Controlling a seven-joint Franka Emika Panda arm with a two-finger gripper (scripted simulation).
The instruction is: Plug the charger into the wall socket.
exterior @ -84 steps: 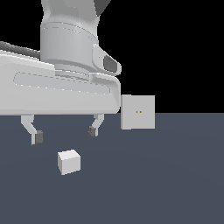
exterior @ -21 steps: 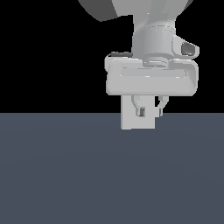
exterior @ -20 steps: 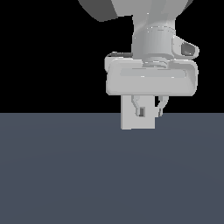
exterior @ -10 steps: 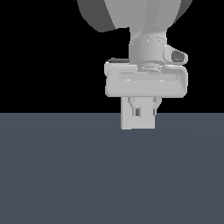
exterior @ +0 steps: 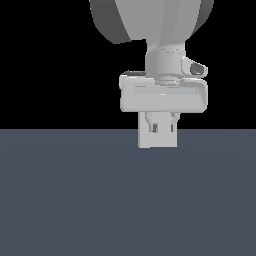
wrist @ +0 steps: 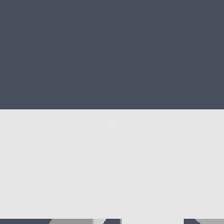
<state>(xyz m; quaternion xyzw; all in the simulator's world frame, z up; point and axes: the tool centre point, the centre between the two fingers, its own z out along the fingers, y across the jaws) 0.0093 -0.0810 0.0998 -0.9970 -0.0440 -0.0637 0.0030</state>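
Claw at the wall socket (exterior: 157, 141)

The gripper (exterior: 163, 127) hangs in front of the plate — fingers close together, gripping something small; charger not clearly seen.

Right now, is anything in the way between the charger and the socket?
Nothing visible. In the exterior view the gripper sits right in front of the socket, hiding its middle. The charger itself can't be made out, so any gap between them can't be judged.

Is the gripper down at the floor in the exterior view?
No, the gripper hangs in front of the wall socket, above the floor.
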